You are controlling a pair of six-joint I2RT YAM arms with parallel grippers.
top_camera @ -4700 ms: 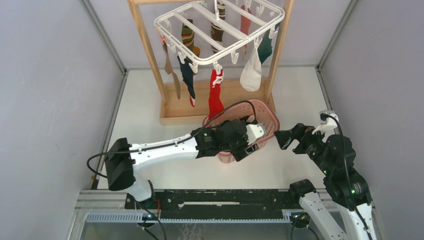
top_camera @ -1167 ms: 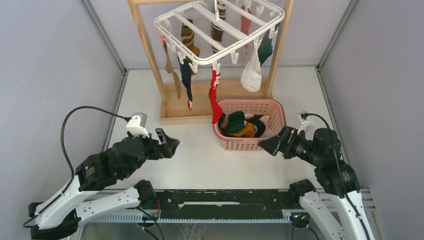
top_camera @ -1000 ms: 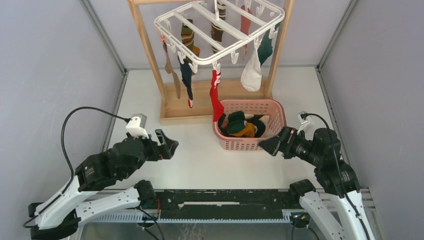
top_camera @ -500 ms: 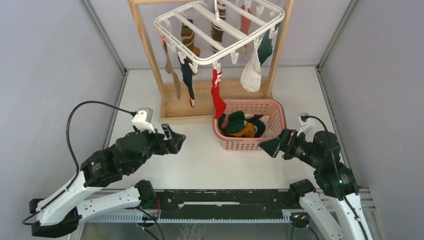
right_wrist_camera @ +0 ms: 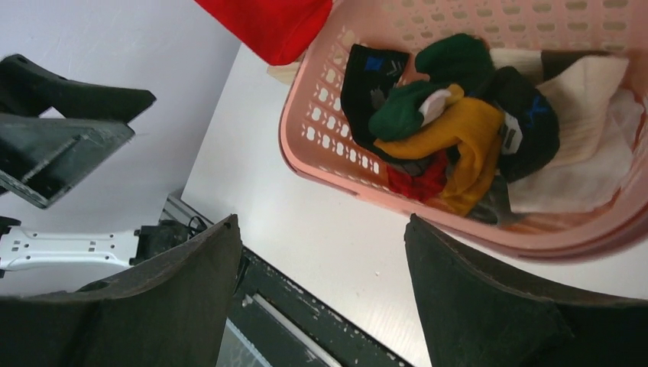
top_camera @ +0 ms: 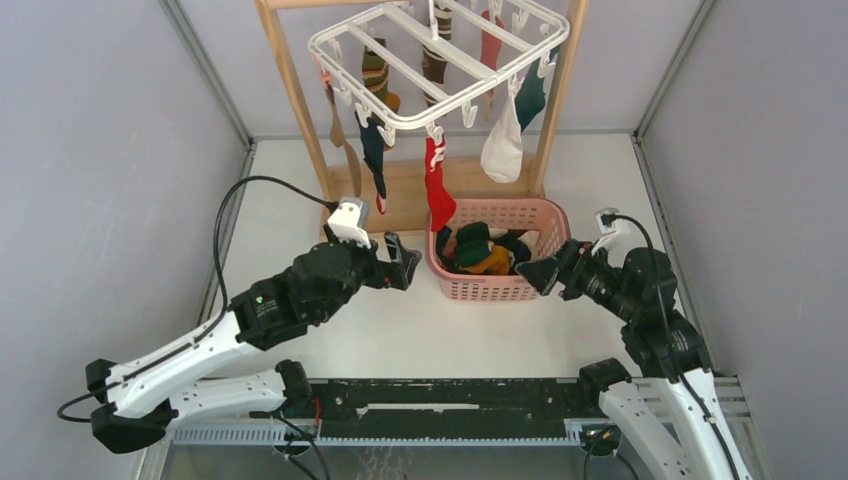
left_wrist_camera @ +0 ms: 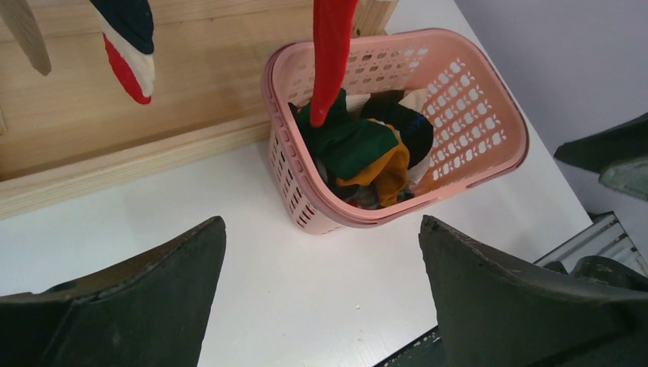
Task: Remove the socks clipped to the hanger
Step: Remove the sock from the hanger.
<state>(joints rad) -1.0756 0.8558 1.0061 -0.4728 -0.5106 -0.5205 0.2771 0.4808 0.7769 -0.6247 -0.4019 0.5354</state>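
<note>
**Top external view.** The hanger (top_camera: 405, 123) hung from the wooden stand (top_camera: 300, 110) at the far edge of the tabletop (top_camera: 400, 335). This kept its clipped socks dangling free, where an arm could reach them. A red sock (top_camera: 435, 195) hung from the front rim, with its toe dropping just over the far-left corner of the pink laundry basket (top_camera: 490, 290). That basket sat below the hanger, probably to catch what came off, and it already held a heap of loose socks (top_camera: 480, 250). A navy sock (top_camera: 376, 160) and a white sock (top_camera: 503, 145) hung on either side of the red one. The left end effector (top_camera: 402, 265) was just left of the basket, below the red sock. The right end effector (top_camera: 528, 278) was at the basket's right end, well apart from any clipped sock.

**Left wrist view.** The fingers (left_wrist_camera: 130, 298) were spread wide with nothing between them. The red sock hung ahead and above, with its tip over the basket, and nothing was touching it.

**Right wrist view.** The fingers (right_wrist_camera: 489, 290) were also apart and held nothing. They pointed at the basket's heap, and the red sock's toe showed beyond the basket's far rim.
</note>
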